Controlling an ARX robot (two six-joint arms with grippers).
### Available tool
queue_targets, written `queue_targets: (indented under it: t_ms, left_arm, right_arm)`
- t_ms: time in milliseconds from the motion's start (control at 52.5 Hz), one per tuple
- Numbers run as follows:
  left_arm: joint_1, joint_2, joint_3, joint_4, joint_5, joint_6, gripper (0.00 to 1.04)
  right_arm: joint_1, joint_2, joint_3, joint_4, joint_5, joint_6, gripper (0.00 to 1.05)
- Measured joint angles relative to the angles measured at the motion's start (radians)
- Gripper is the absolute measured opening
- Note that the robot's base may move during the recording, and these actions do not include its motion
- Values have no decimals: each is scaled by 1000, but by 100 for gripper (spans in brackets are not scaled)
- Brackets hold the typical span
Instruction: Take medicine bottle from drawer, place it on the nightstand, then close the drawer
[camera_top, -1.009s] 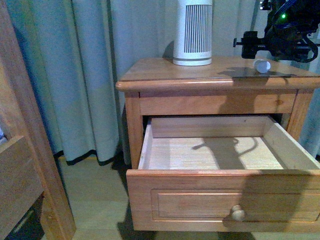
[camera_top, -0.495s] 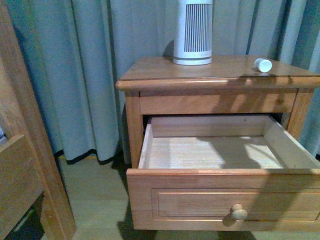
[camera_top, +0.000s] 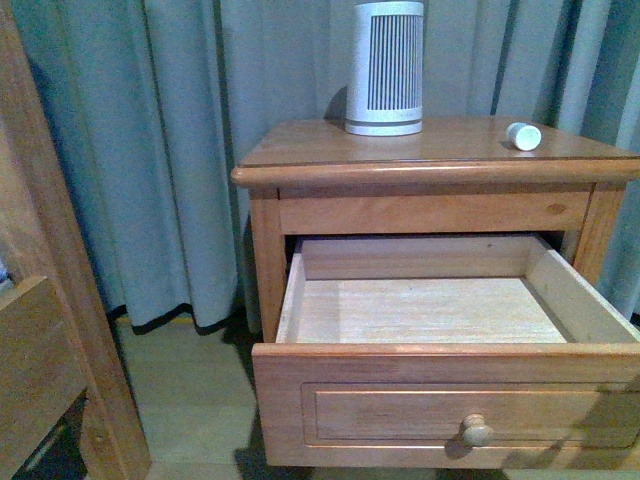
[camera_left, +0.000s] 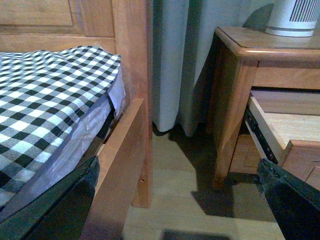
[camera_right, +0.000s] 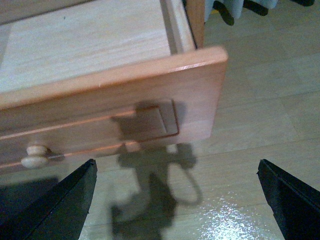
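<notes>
The medicine bottle (camera_top: 524, 136), small and white, lies on its side on the right of the nightstand (camera_top: 300, 150) top. The drawer (camera_top: 400, 405) stands pulled out, its pale wood inside bare, its round knob (camera_top: 476, 430) on the front panel. Neither arm shows in the front view. My right gripper (camera_right: 177, 200) is open and empty, low over the floor in front of the drawer's front panel (camera_right: 100, 115), near its right end; the knob (camera_right: 35, 156) is to one side. My left gripper (camera_left: 180, 210) is open and empty, low between the bed and the nightstand (camera_left: 235, 90).
A white-grey ribbed device (camera_top: 385, 68) stands at the back of the nightstand top. Grey curtains (camera_top: 150, 150) hang behind. A wooden bed frame (camera_top: 50, 330) is at the left, with a checked bedcover (camera_left: 45, 100). Wooden floor (camera_right: 260, 100) lies in front.
One second ago my right arm was over the nightstand's right side above the bottle. It has since left the front view; its shadow has left the drawer's inside but still falls on its front panel. The bottle stays put.
</notes>
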Motion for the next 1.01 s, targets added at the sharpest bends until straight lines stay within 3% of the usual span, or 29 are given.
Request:
queue_targets:
  t_ms: [228, 419, 1009]
  left_arm:
    - [0, 0, 0, 0, 0, 0, 98]
    - [0, 0, 0, 0, 0, 0, 98]
    - [0, 0, 0, 0, 0, 0, 98]
  right_arm:
    - [74, 251, 27, 248, 67, -4, 98]
    - [103, 464, 200, 290, 96, -3, 98]
    - [27, 853, 1025, -61, 174, -119, 98]
